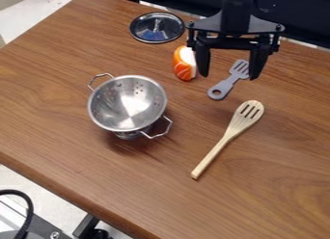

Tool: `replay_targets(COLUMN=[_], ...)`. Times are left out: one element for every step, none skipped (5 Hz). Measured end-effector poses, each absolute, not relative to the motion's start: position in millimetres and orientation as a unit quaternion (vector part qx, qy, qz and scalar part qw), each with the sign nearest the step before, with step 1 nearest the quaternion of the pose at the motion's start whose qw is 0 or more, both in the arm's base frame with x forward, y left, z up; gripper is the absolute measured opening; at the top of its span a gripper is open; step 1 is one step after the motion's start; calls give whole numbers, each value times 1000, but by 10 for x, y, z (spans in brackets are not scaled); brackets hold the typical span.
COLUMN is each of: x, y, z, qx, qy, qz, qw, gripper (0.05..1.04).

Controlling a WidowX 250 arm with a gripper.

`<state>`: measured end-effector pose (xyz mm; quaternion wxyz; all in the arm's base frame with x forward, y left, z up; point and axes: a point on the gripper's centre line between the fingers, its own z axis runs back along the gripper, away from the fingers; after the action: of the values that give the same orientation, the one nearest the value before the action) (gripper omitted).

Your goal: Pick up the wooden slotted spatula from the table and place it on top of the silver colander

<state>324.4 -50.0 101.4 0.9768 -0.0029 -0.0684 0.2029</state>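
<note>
At seven o'clock in the camera view, you see a black cable point(30, 211) curving beyond the edge of the wooden tabletop point(58, 132). Toward ten o'clock from the view's centre, locate the metal colander point(128, 104): it stands upright on its base, mouth up, perforations visible inside. Its two wire handles sit at eleven and four o'clock on the rim. At eleven o'clock in the view, you find the round lid point(157, 30) lying on the tabletop, its knob upward and its rim dark and reflective.

Just past twelve o'clock, note the toy sushi piece point(183, 64), orange with pale stripes and a white side. It lies just beside the gripper's nine o'clock finger as you view it; you cannot confirm contact from this angle. At one o'clock, your gripper point(228, 77) hangs with its fingers pointing down. The end effector is wide open, its two fingers well apart, and it has hold of nothing. In your line of sight, the grey spatula point(228, 82) lies flat on the tabletop between the fingers, ring end toward seven o'clock and slotted head toward one o'clock.

Between three and five o'clock, identify the wooden spatula point(236, 126). It lies apart from the grey one, handle end toward seven o'clock, slotted head toward one o'clock.
</note>
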Motion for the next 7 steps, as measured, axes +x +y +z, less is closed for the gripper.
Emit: replay_targets(x=[3202, 3123, 2992, 2768, 2578, 2501, 2542], y=[-506, -577, -638, -778, -923, -987, -988], z=[905, 811, 781, 718, 607, 520, 521], qx=[0, -20, -23, -25, -14, -16, -14], qy=[-51, -37, -44, -42, -32, -36, -51], qz=[199, 131, 98, 79, 60, 49, 52], qw=[979, 990, 994, 996, 998, 998, 997], gripper=[999, 999, 999, 999, 999, 999, 999])
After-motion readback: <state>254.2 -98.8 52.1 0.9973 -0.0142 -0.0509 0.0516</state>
